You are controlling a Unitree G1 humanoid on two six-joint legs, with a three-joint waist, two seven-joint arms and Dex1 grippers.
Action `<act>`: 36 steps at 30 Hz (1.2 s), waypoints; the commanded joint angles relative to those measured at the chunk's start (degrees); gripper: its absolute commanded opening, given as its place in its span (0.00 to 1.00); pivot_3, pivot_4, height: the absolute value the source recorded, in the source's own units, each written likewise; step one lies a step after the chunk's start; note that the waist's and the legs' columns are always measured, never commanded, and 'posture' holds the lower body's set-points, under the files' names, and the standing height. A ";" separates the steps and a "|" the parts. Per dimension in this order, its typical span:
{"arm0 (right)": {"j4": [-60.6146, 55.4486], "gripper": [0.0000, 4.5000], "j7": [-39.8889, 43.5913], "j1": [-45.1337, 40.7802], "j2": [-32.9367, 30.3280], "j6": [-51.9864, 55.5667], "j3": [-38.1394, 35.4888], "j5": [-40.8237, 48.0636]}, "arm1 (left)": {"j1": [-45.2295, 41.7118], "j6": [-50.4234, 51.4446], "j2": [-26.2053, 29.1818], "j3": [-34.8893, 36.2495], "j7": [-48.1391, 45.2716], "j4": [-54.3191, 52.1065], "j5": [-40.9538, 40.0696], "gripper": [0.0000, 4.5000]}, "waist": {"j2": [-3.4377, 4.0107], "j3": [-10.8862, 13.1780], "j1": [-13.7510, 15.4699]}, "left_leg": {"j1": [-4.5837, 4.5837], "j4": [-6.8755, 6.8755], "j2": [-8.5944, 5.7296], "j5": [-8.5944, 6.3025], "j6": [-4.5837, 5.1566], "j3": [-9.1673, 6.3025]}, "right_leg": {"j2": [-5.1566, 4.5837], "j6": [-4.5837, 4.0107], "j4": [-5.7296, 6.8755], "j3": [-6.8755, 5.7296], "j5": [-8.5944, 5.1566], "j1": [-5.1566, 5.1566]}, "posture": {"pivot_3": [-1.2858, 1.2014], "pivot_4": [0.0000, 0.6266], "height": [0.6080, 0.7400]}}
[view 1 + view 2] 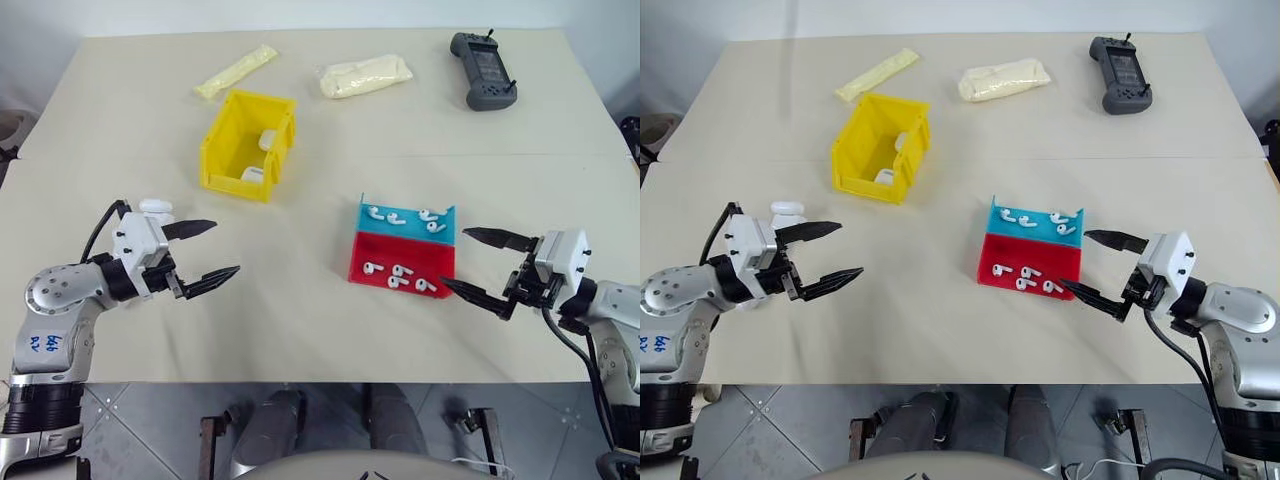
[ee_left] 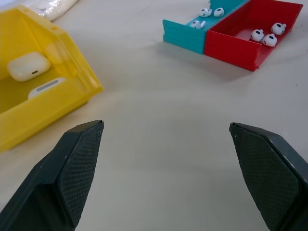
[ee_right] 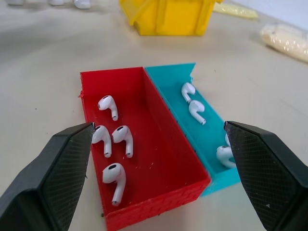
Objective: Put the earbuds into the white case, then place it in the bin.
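Observation:
Several white earbuds [image 3: 108, 105] lie in the red-and-blue tray [image 3: 159, 204] at the table's middle right. My right gripper [image 1: 454, 258] hovers just right of the tray, open and empty, its fingers pointing at it. The yellow bin [image 1: 218, 140] stands at the back left, holding two white cases [image 2: 29, 66]. Another white case [image 1: 155, 206] lies on the table just behind my left hand. My left gripper [image 1: 226, 246] is open and empty over bare table, in front of the bin and left of the tray.
Two cream soft packets [image 1: 236, 70] [image 1: 365, 75] lie near the far edge. A dark handheld controller [image 1: 482, 70] sits at the back right. Bare cream tabletop runs between the left gripper and the tray and along the front edge.

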 commanded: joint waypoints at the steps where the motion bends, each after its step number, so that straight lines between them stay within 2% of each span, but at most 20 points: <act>1: 0.27 1.00 0.65 -2.10 0.65 -1.78 0.85 0.15 | 1.22 -1.60 0.89 2.89 1.93 -2.11 0.75 0.99 | 0.00 0.00 0.21 | -0.01 0.01 0.02 -0.01 -0.02 -0.01 | 0.02 0.00 -0.01 -0.01 0.00 0.00 | 0.52 0.24 1.00; 3: 0.61 1.00 1.99 -3.52 1.24 -2.00 2.61 0.39 | 3.67 0.22 0.11 5.52 4.89 -4.23 -0.29 0.99 | -0.01 0.00 0.24 | -0.02 0.02 0.02 -0.01 -0.02 -0.02 | 0.02 0.00 -0.02 -0.01 0.00 0.00 | 0.52 0.24 1.00; 6: -0.11 1.00 2.36 -8.37 4.09 -1.33 7.25 0.64 | 11.15 3.68 -3.28 13.48 12.32 -10.27 -2.81 0.99 | -0.02 0.00 -0.47 | 0.00 0.05 0.06 -0.10 0.01 0.07 | 0.04 0.00 -0.03 0.07 0.00 0.00 | 0.52 0.24 1.00; 12: -0.44 1.00 2.31 -16.18 11.86 -2.38 14.81 0.14 | 31.82 7.15 -16.48 28.07 25.52 -23.22 -4.38 0.99 | -0.06 -0.02 -1.14 | -0.02 0.27 0.56 -0.37 -0.24 0.14 | 0.61 -0.09 -0.15 0.12 0.00 0.03 | 0.52 0.24 1.00; 16: -0.50 1.00 2.62 -17.94 14.74 -3.91 17.46 -0.87 | 37.82 8.00 -22.27 31.93 30.54 -24.26 -5.51 0.99 | -0.07 -0.03 0.40 | 0.00 0.40 0.68 -0.45 -0.32 0.14 | 0.73 -0.22 -0.29 0.09 -0.04 0.04 | 0.52 0.24 1.00; 19: -0.51 1.00 3.19 -18.46 14.95 -4.26 18.42 -1.23 | 38.70 10.03 -22.48 32.07 31.75 -23.96 -6.28 0.99 | -0.10 -0.04 1.79 | 0.00 0.50 0.64 -0.47 -0.30 0.14 | 0.72 -0.24 -0.30 0.09 -0.03 0.09 | 0.52 0.24 1.00; 23: -0.24 1.00 3.87 -19.29 12.93 -2.55 17.04 -0.60 | 35.04 16.91 -17.35 32.16 33.51 -23.75 -8.93 0.99 | -0.18 -0.09 1.98 | -0.01 0.53 0.62 -0.54 -0.23 0.14 | 0.71 -0.26 -0.31 0.11 -0.02 0.11 | 0.52 0.24 1.00; 27: -1.98 1.00 4.64 -18.33 9.38 2.19 15.34 2.09 | 32.61 30.32 -8.89 32.64 36.62 -25.05 -11.72 0.99 | -0.19 -0.10 1.67 | 0.00 0.51 0.64 -0.55 -0.25 0.13 | 0.73 -0.29 -0.26 0.12 -0.04 0.07 | 0.52 0.24 1.00; 31: -2.31 1.00 4.86 -17.12 7.92 2.65 15.09 1.71 | 27.45 52.59 5.90 33.76 38.28 -24.01 -17.24 0.99 | -0.20 -0.09 1.06 | 0.03 0.45 0.76 -0.60 -0.33 0.18 | 0.81 -0.40 0.09 0.15 -0.10 -0.02 | 0.52 0.24 1.00; 33: -2.45 1.00 4.55 -17.20 8.21 2.68 15.30 1.55 | 24.55 61.33 11.57 33.50 37.86 -21.80 -18.57 0.99 | -0.17 -0.08 0.95 | 0.08 0.45 0.79 -0.61 -0.37 0.17 | 0.83 -0.48 0.20 0.14 -0.14 -0.04 | 0.52 0.24 1.00; 36: -2.71 1.00 4.11 -17.41 8.69 2.70 15.56 1.41 | 22.30 68.99 18.26 30.96 34.36 -19.31 -19.48 0.99 | -0.11 -0.06 0.07 | 0.13 0.39 0.81 -0.63 -0.40 0.18 | 0.86 -0.51 0.25 0.17 -0.16 -0.05 | 0.52 0.24 1.00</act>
